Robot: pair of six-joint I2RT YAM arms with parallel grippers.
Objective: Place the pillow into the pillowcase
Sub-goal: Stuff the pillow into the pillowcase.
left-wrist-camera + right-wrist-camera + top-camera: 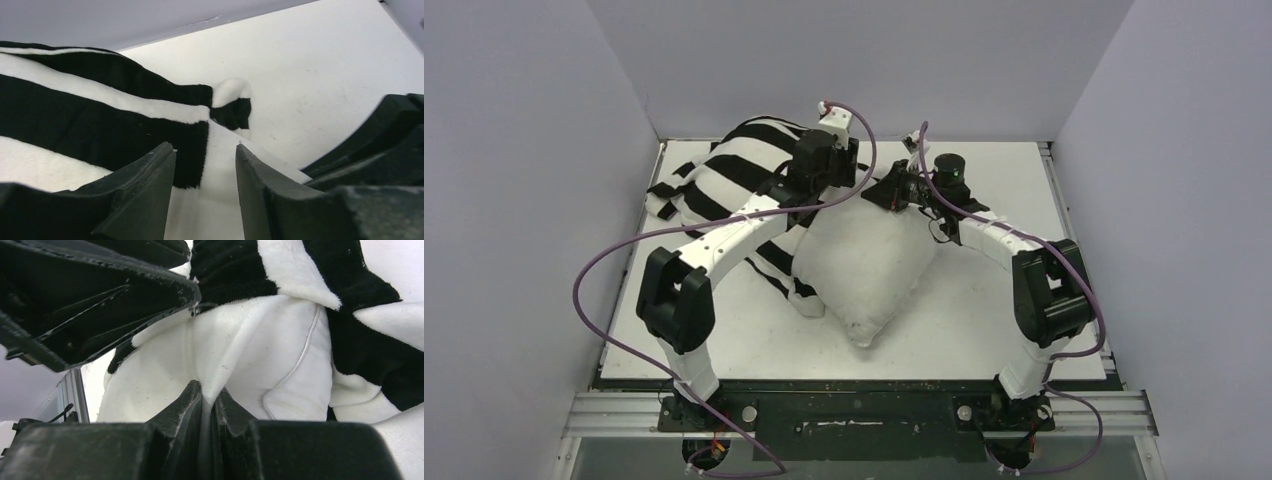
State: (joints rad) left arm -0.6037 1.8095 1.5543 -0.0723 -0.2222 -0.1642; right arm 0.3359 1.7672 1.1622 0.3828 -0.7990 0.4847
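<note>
The pillow (869, 265) lies near the middle of the table (984, 330), set on a slant. One corner points at the near edge and the opposite corner is drawn up toward the far edge, where both arms meet. The pillowcase (734, 175) is bunched toward the far left corner. A striped flap runs under the left arm and along the pillow's left side, touching it.

The right gripper (207, 395) is closed tight on a fold of the pillow's plain white fabric near its far corner, the cloth rising in a peak from between the fingers. A seam line shows on the fabric just beside the pinch, and striped cloth lies over the pillow right behind it.

The left gripper (205, 150) stands partly open, with a clear gap between its fingers. It holds nothing that can be seen. The black edge of the pillowcase and white fabric lie just beyond the gap.
</note>
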